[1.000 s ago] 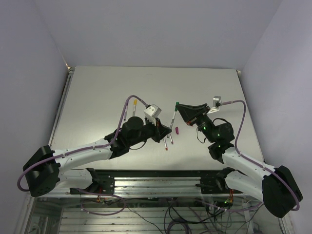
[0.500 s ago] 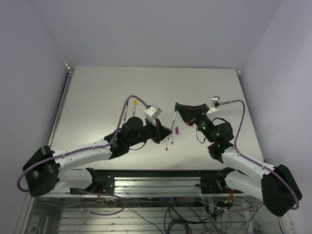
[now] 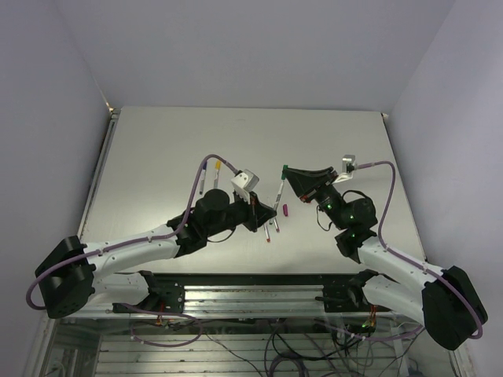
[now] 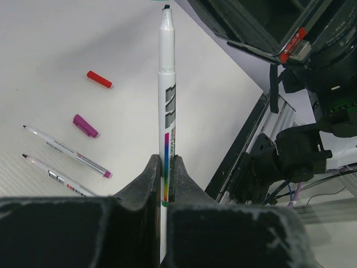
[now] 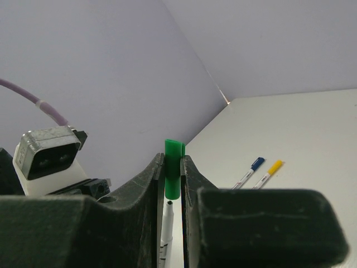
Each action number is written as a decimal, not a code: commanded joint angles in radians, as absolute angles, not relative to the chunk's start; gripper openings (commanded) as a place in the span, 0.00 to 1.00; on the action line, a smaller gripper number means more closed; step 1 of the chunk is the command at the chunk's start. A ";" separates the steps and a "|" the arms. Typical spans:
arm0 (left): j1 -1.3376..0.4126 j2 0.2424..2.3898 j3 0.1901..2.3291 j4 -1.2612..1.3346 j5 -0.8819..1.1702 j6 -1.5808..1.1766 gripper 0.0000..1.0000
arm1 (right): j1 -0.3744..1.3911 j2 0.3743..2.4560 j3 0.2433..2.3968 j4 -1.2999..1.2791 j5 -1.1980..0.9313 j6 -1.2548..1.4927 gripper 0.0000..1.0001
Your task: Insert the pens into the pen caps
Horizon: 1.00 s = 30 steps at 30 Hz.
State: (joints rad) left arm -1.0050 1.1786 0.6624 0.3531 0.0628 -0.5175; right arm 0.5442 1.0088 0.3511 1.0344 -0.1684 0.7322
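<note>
We found the left claw (image 4: 165, 167) pinching a pen (image 4: 166, 84) by its lower barrel, its tip just beneath the green cap (image 5: 174, 149) clamped in the right claw (image 5: 173, 164). A magenta cap (image 4: 85, 125) and a red cap (image 4: 99, 79) lay on the bench (image 4: 50, 39).

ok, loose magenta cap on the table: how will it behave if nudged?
Magenta cap lies on its side on the smooth table, so it'll probably skid or roll at a light nudge. Looks like stiff, very light plastic; short body leaves little to pinch.
</note>
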 commanded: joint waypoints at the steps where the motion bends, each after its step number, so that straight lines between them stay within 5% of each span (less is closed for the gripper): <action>1: -1.011 1.196 0.658 0.408 0.076 -0.526 0.07 | 0.546 0.988 0.350 1.058 -0.158 0.722 0.00; 30: -1.012 1.159 0.646 0.410 0.035 -0.522 0.07 | 0.555 0.998 0.333 1.070 -0.170 0.742 0.00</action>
